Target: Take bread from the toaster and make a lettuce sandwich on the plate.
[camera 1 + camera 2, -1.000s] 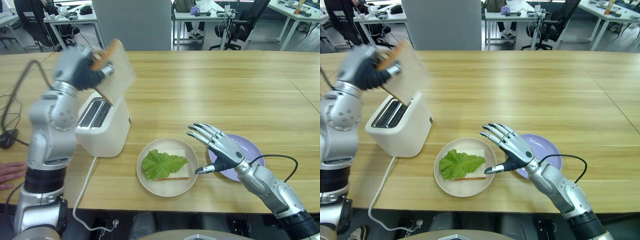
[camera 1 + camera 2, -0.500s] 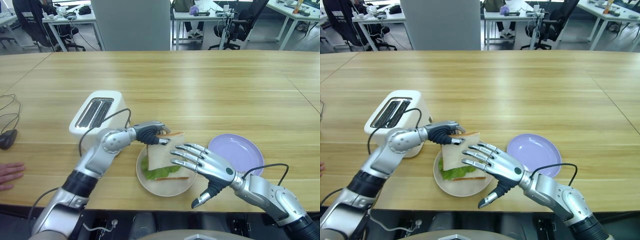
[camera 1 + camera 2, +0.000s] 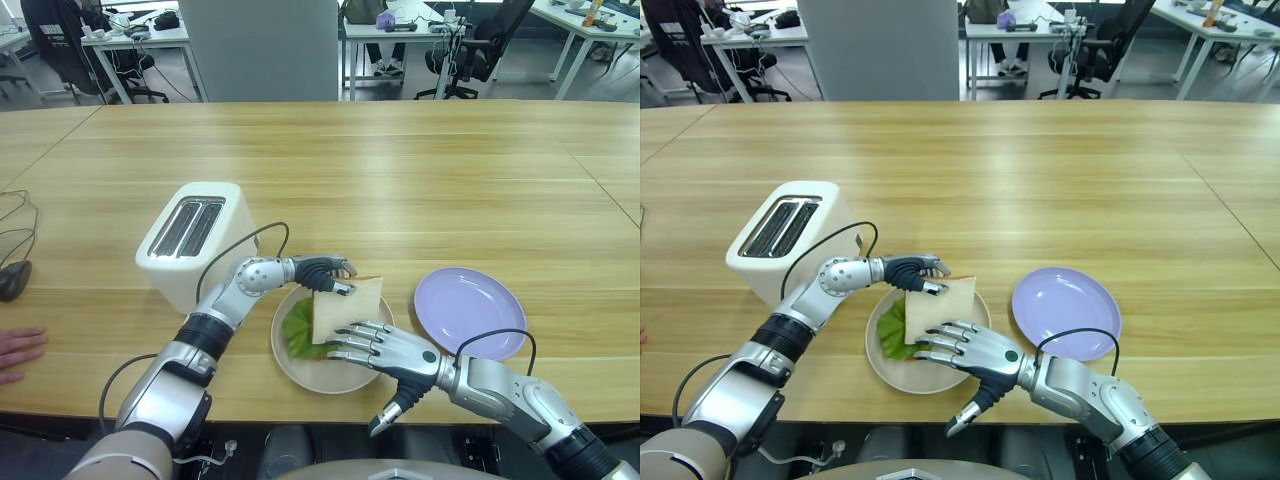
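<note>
Across the wooden table [image 3: 450, 190], the left hand [image 3: 322, 270] has brought the bread slice [image 3: 347, 303] down from above the toaster [image 3: 192, 243] and pinches it over the lettuce [image 3: 296, 330] on the plate [image 3: 290, 372], the right hand [image 3: 385, 345], fingers spread, now steadying it, so only letting go seems left

A lilac plate [image 3: 466, 305] lies on the wooden table [image 3: 420, 180], office desks [image 3: 140, 38] behind.

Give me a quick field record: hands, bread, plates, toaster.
left hand: pinching bread's far edge
right hand: open, fingertips at bread's near edge
bread: covering part of the lettuce
plate: holds lettuce and bread
purple plate: right of plate
toaster: left of plate
</note>
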Robot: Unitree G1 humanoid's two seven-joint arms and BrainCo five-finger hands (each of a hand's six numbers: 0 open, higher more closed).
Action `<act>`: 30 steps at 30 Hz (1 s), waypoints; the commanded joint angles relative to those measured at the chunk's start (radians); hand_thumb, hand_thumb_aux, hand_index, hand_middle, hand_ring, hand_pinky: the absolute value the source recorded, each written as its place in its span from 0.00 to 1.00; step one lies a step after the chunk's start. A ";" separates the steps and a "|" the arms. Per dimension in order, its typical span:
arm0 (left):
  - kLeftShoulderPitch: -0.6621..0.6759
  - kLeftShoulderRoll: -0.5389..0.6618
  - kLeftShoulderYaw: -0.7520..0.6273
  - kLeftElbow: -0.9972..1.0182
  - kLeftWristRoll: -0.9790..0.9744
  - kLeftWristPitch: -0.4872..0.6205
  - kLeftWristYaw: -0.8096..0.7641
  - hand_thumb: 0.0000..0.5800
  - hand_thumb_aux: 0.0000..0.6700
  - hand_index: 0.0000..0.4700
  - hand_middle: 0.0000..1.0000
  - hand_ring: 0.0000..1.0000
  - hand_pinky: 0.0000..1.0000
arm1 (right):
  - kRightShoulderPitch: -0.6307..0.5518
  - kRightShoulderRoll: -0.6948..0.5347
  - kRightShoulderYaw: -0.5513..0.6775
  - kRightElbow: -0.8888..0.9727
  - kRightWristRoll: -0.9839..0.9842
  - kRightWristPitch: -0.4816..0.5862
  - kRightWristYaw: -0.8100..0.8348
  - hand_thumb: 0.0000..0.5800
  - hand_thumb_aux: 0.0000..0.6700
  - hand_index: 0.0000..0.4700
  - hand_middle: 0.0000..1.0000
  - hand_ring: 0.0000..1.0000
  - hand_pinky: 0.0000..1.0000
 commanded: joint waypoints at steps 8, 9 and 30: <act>-0.034 -0.019 -0.051 0.167 0.063 -0.046 -0.030 1.00 1.00 0.98 1.00 1.00 1.00 | -0.052 0.025 0.054 0.064 0.051 0.066 0.153 0.00 0.00 0.00 0.00 0.00 0.00; -0.035 -0.020 -0.052 0.169 0.063 -0.046 -0.035 1.00 1.00 0.98 1.00 1.00 1.00 | -0.052 0.026 0.054 0.055 0.060 0.068 0.161 0.00 0.00 0.00 0.00 0.00 0.00; -0.092 0.041 -0.119 0.160 0.368 -0.107 0.378 0.36 0.20 0.20 1.00 1.00 1.00 | -0.059 0.030 0.080 0.082 0.199 0.121 0.342 0.00 0.00 0.00 0.00 0.00 0.00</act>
